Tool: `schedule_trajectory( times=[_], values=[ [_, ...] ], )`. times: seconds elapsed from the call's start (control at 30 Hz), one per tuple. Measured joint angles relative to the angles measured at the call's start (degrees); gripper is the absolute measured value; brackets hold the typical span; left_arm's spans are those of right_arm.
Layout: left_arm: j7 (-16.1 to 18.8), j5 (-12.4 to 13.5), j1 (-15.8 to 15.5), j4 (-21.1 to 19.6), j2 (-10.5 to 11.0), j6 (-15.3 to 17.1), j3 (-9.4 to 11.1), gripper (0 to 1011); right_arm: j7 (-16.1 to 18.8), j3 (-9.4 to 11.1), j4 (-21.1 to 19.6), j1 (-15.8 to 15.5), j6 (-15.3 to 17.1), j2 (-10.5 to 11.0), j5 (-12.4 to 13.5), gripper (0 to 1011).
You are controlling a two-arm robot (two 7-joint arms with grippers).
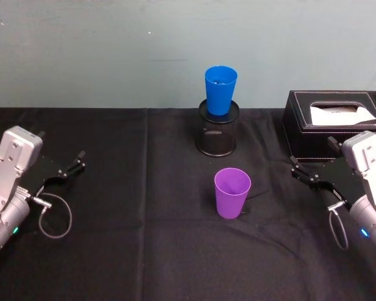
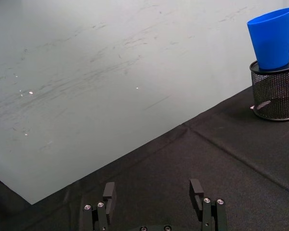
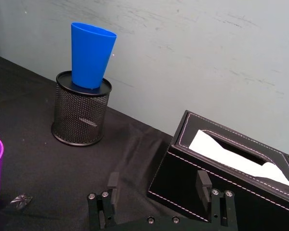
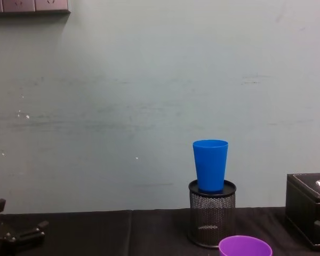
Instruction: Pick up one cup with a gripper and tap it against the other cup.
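**Cups apart, both pincers released**

Purple cup stands upright mid-surface, untouched. Blue cup sits atop the mesh pen holder, nearer the wall. Left pincer and right pincer rest at the sides, jaws spread, holding nothing.

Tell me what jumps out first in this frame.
The bright blue cup stands upright on top of a black mesh pen holder at the back centre, with the purple cup upright on the black cloth just in front. The left tool and right tool sit open and empty at either side, apart from both cups.
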Motion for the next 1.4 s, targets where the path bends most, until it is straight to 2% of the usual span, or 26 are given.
schedule_trajectory(
  times=[1.4],
  values=[
    [0.0,0.0,0.0,0.0,0.0,0.0,0.0,1000,0.0,0.0,0.0,0.0,0.0,0.0,0.0,1003]
  ],
)
